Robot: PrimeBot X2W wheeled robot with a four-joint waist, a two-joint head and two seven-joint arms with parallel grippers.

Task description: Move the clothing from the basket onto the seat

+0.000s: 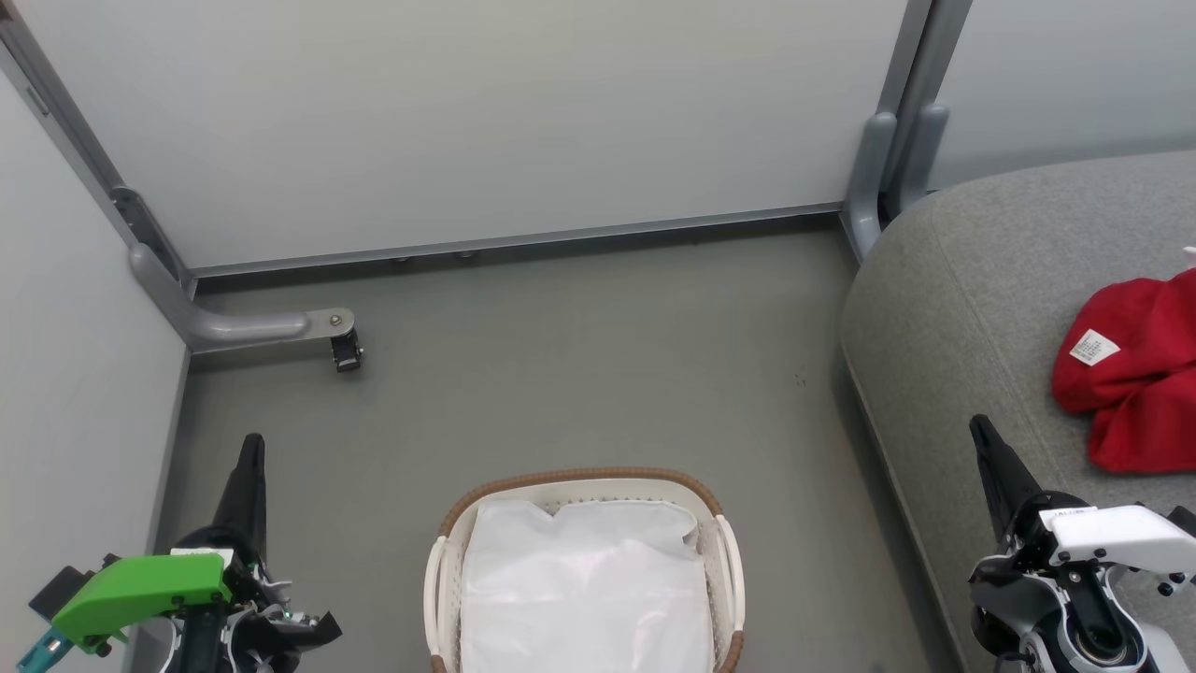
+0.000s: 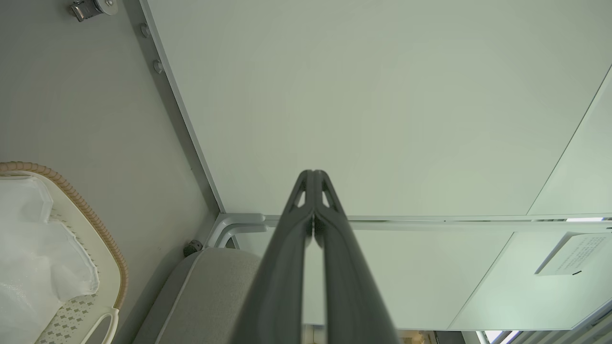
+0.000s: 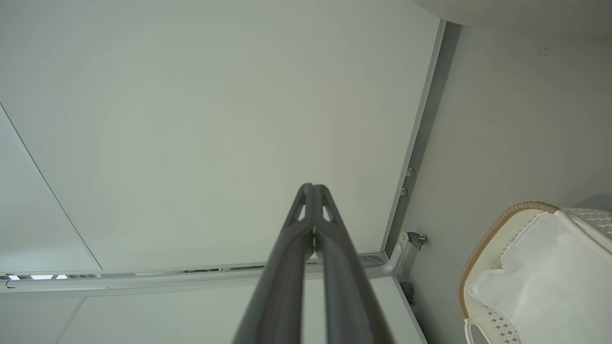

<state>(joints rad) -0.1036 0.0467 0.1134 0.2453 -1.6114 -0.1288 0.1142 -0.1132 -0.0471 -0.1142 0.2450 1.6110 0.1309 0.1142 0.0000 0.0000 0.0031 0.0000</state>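
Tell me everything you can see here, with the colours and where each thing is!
clothing: one heap, bright red with a small white label, on the seat at the right edge
basket: one, white with a brown woven rim, on the floor, bottom middle
liner: one, white, inside the basket
seat: one, light grey, right side
floor: one, grey, middle
wall panels: three, pale with grey frames, behind and at the left
caster: one, dark, on a grey bracket by the left panel
left gripper: one, dark, green cover, lower left, jaws shut
right gripper: one, dark, white cover, lower right, jaws shut
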